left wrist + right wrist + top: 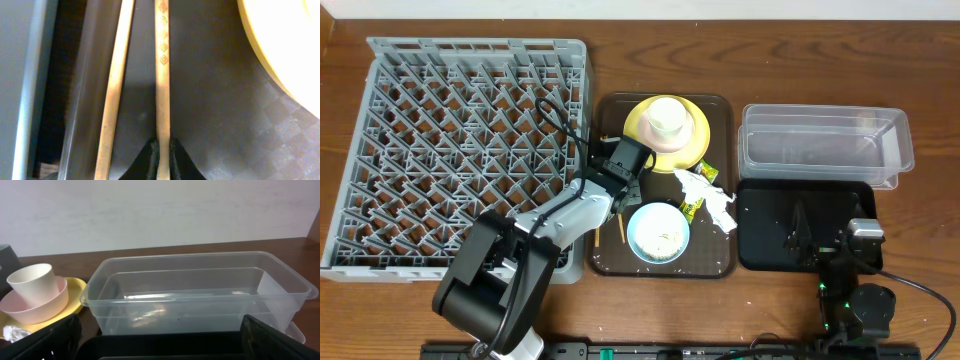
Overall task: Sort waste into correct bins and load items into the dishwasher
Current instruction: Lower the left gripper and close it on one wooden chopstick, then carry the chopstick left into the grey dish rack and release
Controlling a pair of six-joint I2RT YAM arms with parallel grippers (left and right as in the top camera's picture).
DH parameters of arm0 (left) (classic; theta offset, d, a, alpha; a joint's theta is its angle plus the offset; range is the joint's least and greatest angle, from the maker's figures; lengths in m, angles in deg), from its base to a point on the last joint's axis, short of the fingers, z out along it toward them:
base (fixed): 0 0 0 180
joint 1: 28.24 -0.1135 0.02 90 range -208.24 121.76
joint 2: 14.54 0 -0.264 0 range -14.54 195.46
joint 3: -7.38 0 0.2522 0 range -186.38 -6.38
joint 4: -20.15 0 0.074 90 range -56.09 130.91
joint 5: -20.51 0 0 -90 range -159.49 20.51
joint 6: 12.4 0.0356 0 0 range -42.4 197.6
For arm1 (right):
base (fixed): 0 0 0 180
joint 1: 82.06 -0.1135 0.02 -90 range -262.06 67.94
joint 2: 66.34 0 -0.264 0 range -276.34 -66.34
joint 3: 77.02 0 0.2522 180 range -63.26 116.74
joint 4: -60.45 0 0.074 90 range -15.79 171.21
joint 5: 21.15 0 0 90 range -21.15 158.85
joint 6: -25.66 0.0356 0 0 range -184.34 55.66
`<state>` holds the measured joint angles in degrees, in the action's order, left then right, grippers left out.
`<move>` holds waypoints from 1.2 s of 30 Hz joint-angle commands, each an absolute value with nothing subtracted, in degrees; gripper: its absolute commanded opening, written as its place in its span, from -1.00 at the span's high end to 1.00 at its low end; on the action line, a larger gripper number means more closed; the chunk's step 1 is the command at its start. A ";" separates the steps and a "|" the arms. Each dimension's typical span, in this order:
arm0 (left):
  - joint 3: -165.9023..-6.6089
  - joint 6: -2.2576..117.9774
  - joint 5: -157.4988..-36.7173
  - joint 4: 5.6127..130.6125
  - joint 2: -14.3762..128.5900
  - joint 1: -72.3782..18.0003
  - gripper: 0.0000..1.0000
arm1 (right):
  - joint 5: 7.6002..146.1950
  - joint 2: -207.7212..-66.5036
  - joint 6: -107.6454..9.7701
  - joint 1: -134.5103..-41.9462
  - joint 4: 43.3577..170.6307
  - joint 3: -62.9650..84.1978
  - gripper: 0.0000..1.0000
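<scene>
Left wrist view, closest in: the left hand (163, 150) is pinched shut on 1 wooden chopstick (162, 75). Its 2 dark fingers (146, 165) press on either side of the stick, which runs straight away over the dark-brown serving tray (215, 115). A second chopstick (114, 90) lies just beside it to the left, apart from the fingers. Beyond, at upper right, the rim of the yellow plate (285, 45) rests on the tray. The grey dish rack (25, 75) borders the left.

Overhead, at the near side of the worktop (920, 60), the right hand (861, 236) sits over the near right corner of the black tray (770, 225). The right wrist view shows its fingers (50, 340) spread wide with nothing between them. On the near part of the serving tray sits the light-blue bowl (658, 232) holding rice scraps (665, 240). The crumpled napkin (712, 198) lies just behind it to the right, overlapping the tray's right edge. The yellow-green wrapper (706, 172) touches the napkin. Farther back, the plate carries a pink bowl (47, 307) with a white cup (667, 120) in it. At far right, the clear tub (825, 145) stands behind the black tray.
</scene>
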<state>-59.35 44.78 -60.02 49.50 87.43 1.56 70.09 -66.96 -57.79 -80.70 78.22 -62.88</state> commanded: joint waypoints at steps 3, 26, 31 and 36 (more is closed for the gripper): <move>-58.45 44.69 -60.02 50.55 89.95 1.63 0.84 | 69.74 -66.66 -57.33 -81.29 78.46 -62.94 -0.99; -59.44 60.03 -54.97 54.86 64.72 1.61 0.85 | 69.74 -66.66 -57.33 -81.29 78.46 -62.94 -0.99; -59.44 64.71 -45.22 57.04 58.80 1.56 0.85 | 69.74 -66.66 -57.33 -81.29 78.46 -62.94 -0.98; -59.44 67.58 -37.07 58.79 57.64 1.56 0.85 | 69.74 -66.66 -57.33 -81.29 78.46 -62.94 -0.99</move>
